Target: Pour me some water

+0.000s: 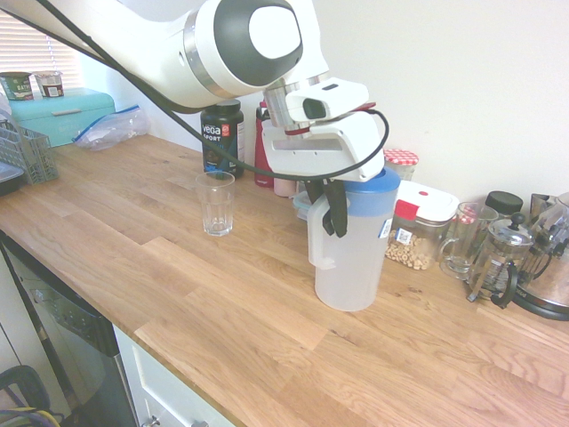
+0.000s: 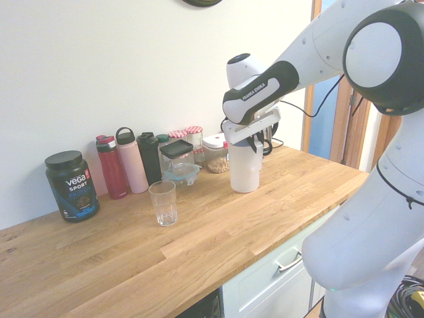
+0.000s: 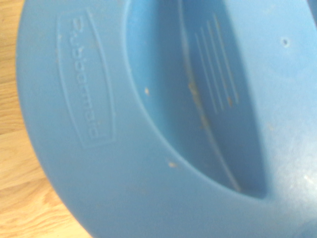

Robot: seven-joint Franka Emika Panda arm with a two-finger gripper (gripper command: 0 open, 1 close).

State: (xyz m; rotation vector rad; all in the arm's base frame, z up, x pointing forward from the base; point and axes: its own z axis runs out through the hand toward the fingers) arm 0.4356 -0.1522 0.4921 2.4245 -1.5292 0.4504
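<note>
Spanning the scene, the wooden countertop point(image 1: 204, 294) is carrying everything that the task is calling for. Over it the white Franka arm point(image 1: 244, 49) is reaching down to the Rubbermaid pitcher point(image 1: 347, 276), which is standing upright on the wood, in front of the cereal container point(image 1: 413, 236) with the red-and-white lid. Beyond the drinking glass, the black Vega Sport tub point(image 2: 71, 187) is standing by the wall, with the red bottle point(image 2: 112, 167) and the pink bottle point(image 2: 132, 163) lining up beside it. The pitcher's blue lid point(image 3: 119, 168) is sitting on top; whether its spout is lining up for pouring, the pictures are not showing. Smaller than the pitcher, the clear drinking glass point(image 1: 216, 205) is waiting upright, well apart from it, and is appearing to hold nothing. Smaller again, the gripper point(image 1: 327, 218) is closing its dark fingers on the pitcher's handle point(image 1: 321, 245), apparently clamping it.

As for progress, the grasp is looking done, while the pitcher is standing on the counter and letting go of it is coming next. The frosted wall is hiding how much water is sitting inside, so the pour is probably needing a slow, careful tilt.
</note>
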